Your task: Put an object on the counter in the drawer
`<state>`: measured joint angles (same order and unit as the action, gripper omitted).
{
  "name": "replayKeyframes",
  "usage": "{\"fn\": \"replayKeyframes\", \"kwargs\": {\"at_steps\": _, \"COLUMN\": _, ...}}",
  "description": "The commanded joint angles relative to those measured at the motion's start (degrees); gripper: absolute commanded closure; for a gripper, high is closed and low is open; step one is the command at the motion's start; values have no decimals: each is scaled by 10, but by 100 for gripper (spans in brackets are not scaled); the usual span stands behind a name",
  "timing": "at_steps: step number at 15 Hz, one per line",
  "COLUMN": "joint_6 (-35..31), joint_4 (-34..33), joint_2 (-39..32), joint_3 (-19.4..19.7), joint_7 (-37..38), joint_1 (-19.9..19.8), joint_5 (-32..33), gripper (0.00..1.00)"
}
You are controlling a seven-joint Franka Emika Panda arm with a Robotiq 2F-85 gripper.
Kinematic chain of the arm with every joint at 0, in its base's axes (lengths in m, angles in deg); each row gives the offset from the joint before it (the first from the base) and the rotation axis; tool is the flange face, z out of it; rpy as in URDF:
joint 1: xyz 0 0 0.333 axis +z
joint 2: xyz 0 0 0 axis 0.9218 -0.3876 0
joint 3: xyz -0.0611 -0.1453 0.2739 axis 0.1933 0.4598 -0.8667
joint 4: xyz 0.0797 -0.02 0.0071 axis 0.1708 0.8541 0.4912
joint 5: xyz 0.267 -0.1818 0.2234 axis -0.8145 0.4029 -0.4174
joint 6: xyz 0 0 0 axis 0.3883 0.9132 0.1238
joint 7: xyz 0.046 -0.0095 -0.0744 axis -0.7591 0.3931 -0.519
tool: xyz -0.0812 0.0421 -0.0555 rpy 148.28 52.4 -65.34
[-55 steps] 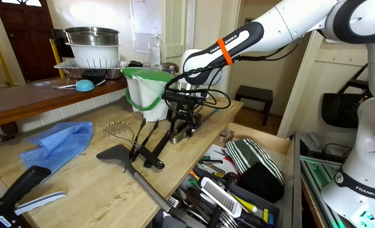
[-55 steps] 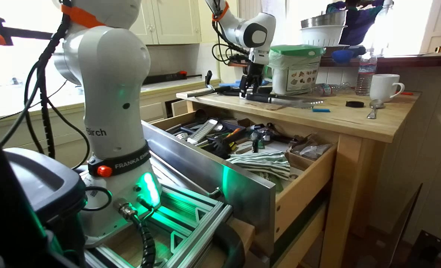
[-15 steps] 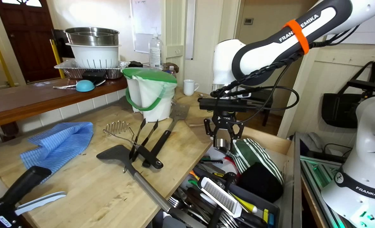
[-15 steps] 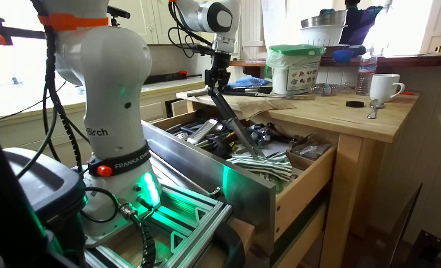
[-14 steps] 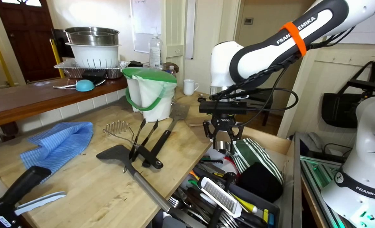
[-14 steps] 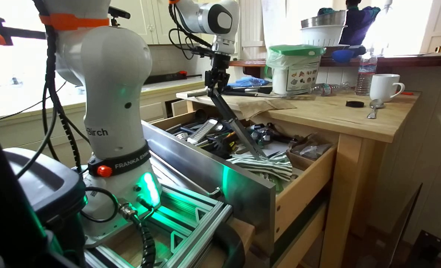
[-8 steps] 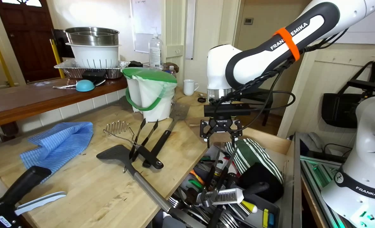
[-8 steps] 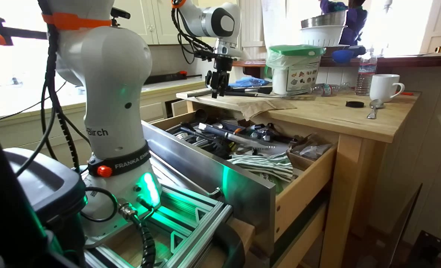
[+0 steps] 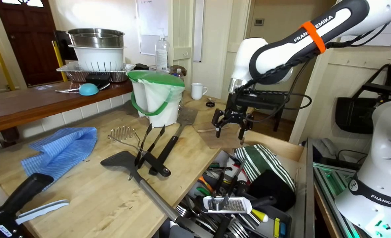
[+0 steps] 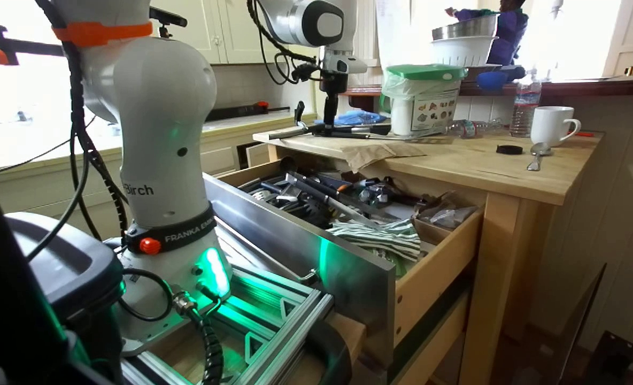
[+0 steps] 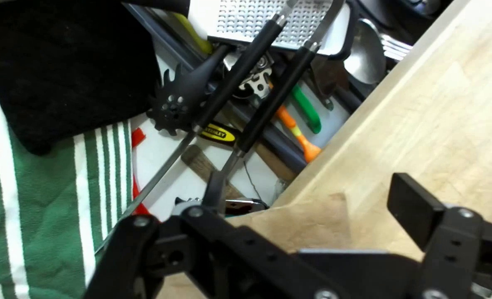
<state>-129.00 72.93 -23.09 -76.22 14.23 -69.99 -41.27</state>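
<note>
The object is a slim, long pair of tongs with black handles and metal arms. It lies inside the drawer, across a silver grater, in both exterior views (image 9: 231,188) (image 10: 327,197) and the wrist view (image 11: 273,101). The wide light-wood drawer is pulled open, with its front panel (image 10: 300,230) and rim (image 9: 309,185) in view. The pale-wood counter (image 9: 109,201) is beside it, also in the wrist view (image 11: 429,108). My gripper (image 9: 229,136) is open and empty above the drawer and counter edge, apart from the tongs; its fingers are wide apart in the wrist view (image 11: 312,199).
A green-lidded bin (image 9: 156,99), a black spatula (image 9: 126,160), a masher (image 9: 154,162), a blue cloth (image 9: 63,145) and a white mug (image 9: 198,91) stand or lie on the counter. Brown paper (image 10: 378,155) overhangs its edge. A green striped cloth (image 11: 42,216) lies in the drawer.
My gripper carried the tongs from the counter over the drawer and opened. The tongs dropped in and the grater turned. My gripper has since risen and tilted.
</note>
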Motion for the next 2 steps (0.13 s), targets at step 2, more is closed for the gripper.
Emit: {"fn": "replayKeyframes", "kwargs": {"at_steps": 2, "joint_6": 5, "joint_4": -1, "joint_2": 9, "joint_3": -3, "joint_7": -12, "joint_1": -11, "joint_5": -6, "gripper": 0}}
